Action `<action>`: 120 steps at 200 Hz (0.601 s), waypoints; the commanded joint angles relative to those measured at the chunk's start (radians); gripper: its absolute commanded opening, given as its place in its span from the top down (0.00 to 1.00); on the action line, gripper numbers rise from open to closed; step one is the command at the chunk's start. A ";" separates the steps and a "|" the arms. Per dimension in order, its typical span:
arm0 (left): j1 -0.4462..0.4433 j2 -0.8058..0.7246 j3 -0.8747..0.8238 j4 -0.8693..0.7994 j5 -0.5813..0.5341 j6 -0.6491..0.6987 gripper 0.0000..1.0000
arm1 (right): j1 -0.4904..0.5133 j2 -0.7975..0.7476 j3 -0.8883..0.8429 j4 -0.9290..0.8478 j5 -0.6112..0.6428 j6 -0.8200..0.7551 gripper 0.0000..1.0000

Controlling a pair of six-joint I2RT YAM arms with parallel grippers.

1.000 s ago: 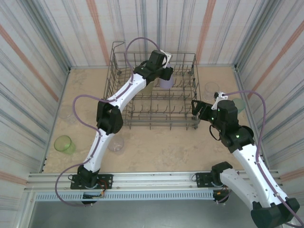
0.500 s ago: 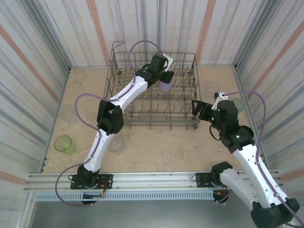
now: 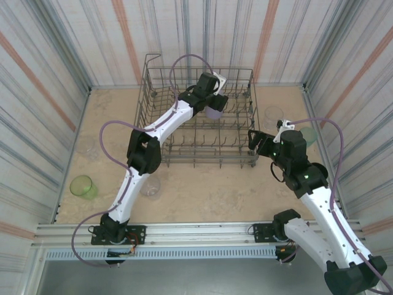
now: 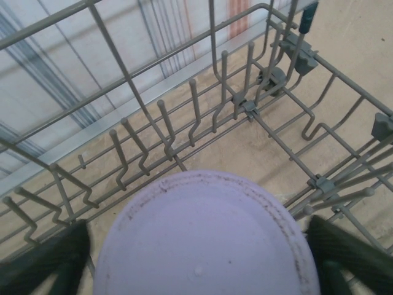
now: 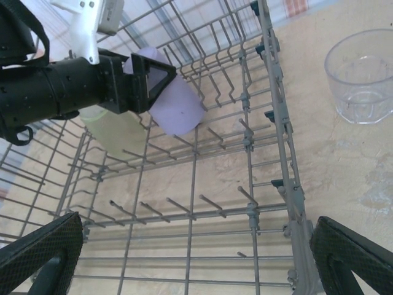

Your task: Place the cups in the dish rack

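Left gripper (image 3: 215,104) inside the far middle of the dish rack (image 3: 202,161), fingers either side of the lavender cup (image 4: 206,239); whether they press it cannot be told. Cup tilted above the tines, olive-yellow cup (image 5: 113,132) just left. Right gripper (image 5: 196,249) spread wide, empty, at the rack's near right corner

**Lavender cup (image 3: 214,111) tipped inside the dish rack (image 3: 202,161)**

The grey wire dish rack stood toward the far side of the worktop (image 3: 202,190). The lavender cup leaned base-up among its far tines, just beside an olive-yellow cup (image 5: 113,132). A green cup (image 3: 81,185), a teal cup (image 3: 310,135) and clear cups (image 3: 150,186) stood outside.
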 commanded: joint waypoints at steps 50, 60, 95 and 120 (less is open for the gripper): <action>-0.009 -0.086 0.043 -0.060 -0.005 -0.071 0.01 | -0.023 0.052 0.060 -0.095 0.049 0.033 0.01; -0.010 -0.106 0.042 -0.069 -0.002 -0.082 0.01 | -0.028 0.063 0.076 -0.120 0.054 0.036 0.01; -0.010 -0.174 0.039 -0.105 0.016 -0.103 0.01 | -0.051 0.099 0.129 -0.215 0.063 0.064 0.01; -0.010 -0.246 0.000 -0.125 0.030 -0.123 0.01 | -0.061 0.115 0.158 -0.282 0.084 0.096 0.01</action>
